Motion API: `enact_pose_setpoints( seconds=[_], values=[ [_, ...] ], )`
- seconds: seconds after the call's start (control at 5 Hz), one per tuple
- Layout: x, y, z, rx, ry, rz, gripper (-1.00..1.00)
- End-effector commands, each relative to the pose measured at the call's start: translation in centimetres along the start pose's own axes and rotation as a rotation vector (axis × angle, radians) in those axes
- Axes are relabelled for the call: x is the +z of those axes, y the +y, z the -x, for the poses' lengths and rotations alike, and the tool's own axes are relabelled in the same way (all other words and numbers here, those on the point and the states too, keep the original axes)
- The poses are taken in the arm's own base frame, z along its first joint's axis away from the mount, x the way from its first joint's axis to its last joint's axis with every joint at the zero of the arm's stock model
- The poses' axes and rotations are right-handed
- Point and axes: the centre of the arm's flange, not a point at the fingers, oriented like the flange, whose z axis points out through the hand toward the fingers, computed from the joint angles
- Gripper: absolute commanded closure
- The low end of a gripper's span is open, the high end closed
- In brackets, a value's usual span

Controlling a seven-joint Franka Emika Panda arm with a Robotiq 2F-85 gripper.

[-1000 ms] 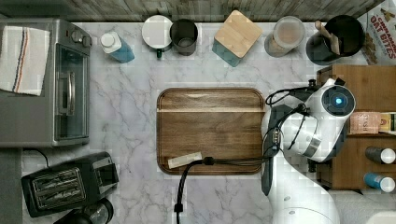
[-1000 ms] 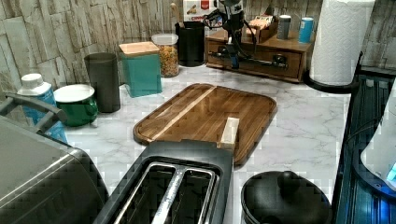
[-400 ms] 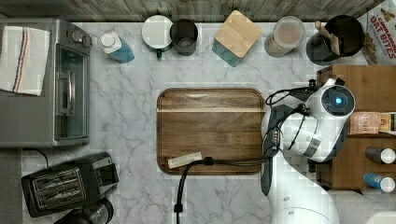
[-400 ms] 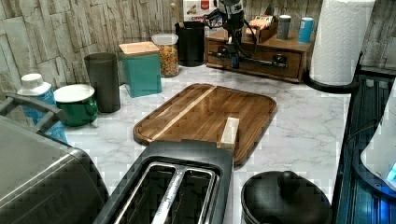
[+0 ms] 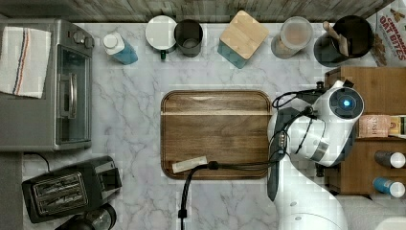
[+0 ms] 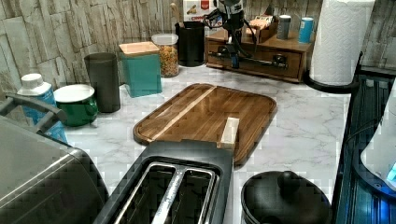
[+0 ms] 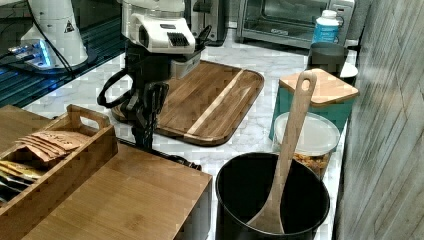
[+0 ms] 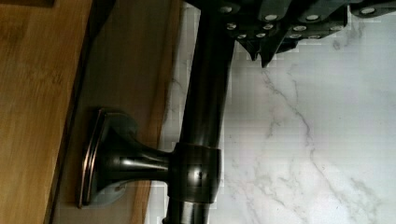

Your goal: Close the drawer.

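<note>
Tool (image 6: 233,59) hangs at the drawer (image 6: 254,58) front, down against the black bar handle (image 8: 205,93); its fingers are nearly closed. Seen in the left view, a dark toaster (image 6: 173,186) sits at 6 o'clock, a wooden tray (image 6: 210,114) lies at the middle of the marble counter (image 6: 303,126), and the drawer stands at 1 o'clock, its front almost flush with the wooden cabinet (image 6: 261,44) that carries bottles. A paper towel roll (image 6: 338,42) stands at 2 o'clock, just beside the cabinet. In the wrist view the handle's post (image 8: 121,158) meets the wood front, with marble beside the bar.
</note>
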Motion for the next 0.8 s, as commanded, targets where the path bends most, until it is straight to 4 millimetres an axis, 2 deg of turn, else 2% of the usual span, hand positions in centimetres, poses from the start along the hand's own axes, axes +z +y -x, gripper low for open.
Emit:
enact_pose_setpoints(
  seconds=[0.2,0.8],
  values=[
    [-10.98,16.37,7.66,0.263,0.135,0.219,1.0],
    [-10.98,16.37,7.65,0.263,0.135,0.219,1.0]
  ],
)
